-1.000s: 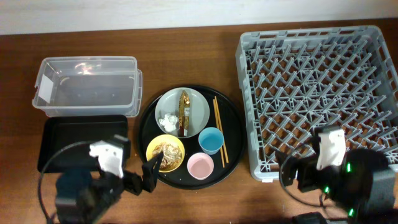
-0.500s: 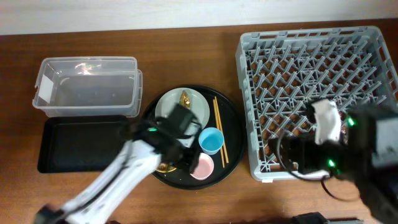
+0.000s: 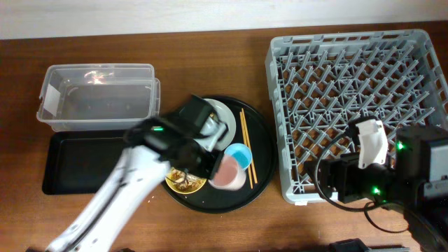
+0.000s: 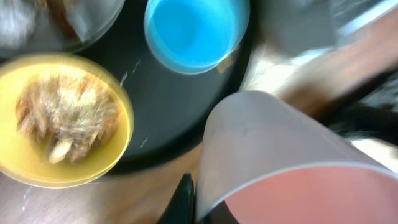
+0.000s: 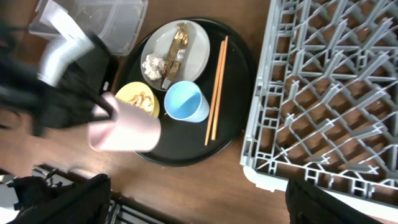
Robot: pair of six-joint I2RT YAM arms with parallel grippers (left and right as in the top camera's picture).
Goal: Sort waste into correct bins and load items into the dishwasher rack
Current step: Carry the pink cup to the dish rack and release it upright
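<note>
My left gripper (image 4: 199, 208) is shut on the rim of the pink cup (image 4: 292, 168), one finger outside the wall and one inside. The pink cup (image 3: 225, 171) hangs tilted on its side over the front of the round black tray (image 3: 210, 203). Beside it stand the light-blue cup (image 3: 239, 155) and the yellow bowl (image 4: 62, 118) with brown food scraps. The grey plate (image 5: 193, 53) carries crumpled tissue (image 5: 155, 62) and a gold wrapper (image 5: 174, 43). Chopsticks (image 5: 216, 90) lie at the tray's right. My right gripper (image 5: 196, 211) is open and empty, at the near-left corner of the dishwasher rack (image 3: 357, 98).
The clear tub (image 3: 98, 98) stands at the back left, with the shallow black tray (image 3: 77, 161) in front of it. My left arm crosses over the plate and the shallow tray's right end. The rack fills the right side of the table.
My left arm swung from the table's front edge onto the round tray, shut on the pink cup and tipped it up. The right arm shifted only slightly.
</note>
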